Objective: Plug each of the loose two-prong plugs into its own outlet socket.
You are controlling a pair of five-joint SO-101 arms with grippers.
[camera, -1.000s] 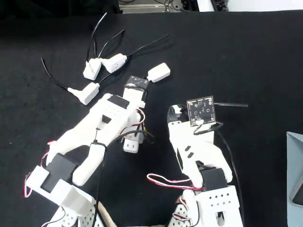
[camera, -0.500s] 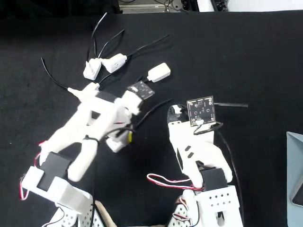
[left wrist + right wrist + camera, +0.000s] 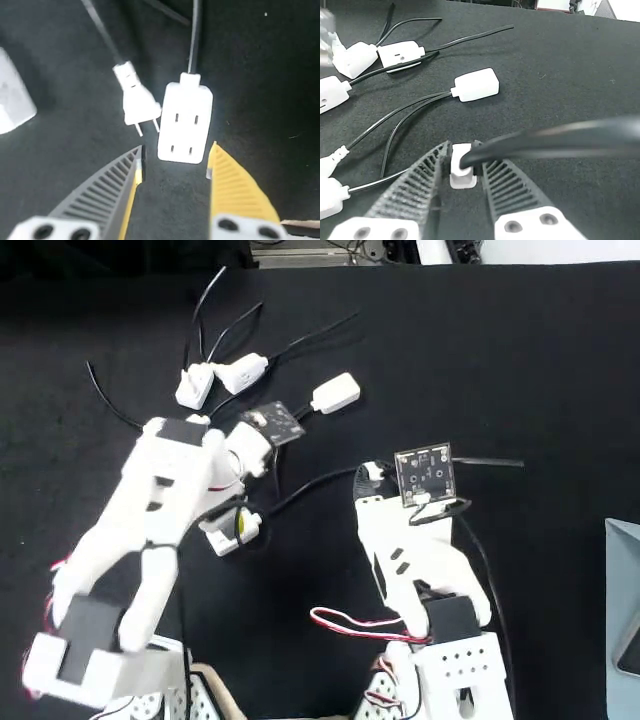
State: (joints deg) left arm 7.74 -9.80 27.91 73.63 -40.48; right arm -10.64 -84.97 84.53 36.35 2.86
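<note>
In the right wrist view, a blurred black cable (image 3: 555, 135) crossed in front of the small plug (image 3: 461, 174) pinched in the right gripper (image 3: 461, 150), so we could not see its prongs. A white piece (image 3: 327, 95) was cut off by that picture's edge, and a smeared pale shape (image 3: 325, 22) in the corner was unreadable. From above, a thin cable (image 3: 110, 398) ran under the left arm (image 3: 150, 500) and we lost its end. A grey object (image 3: 625, 600) was cropped at the picture's edge, and we could not tell what it was. In the left wrist view, a white block (image 3: 12, 102) sat half out of frame.
</note>
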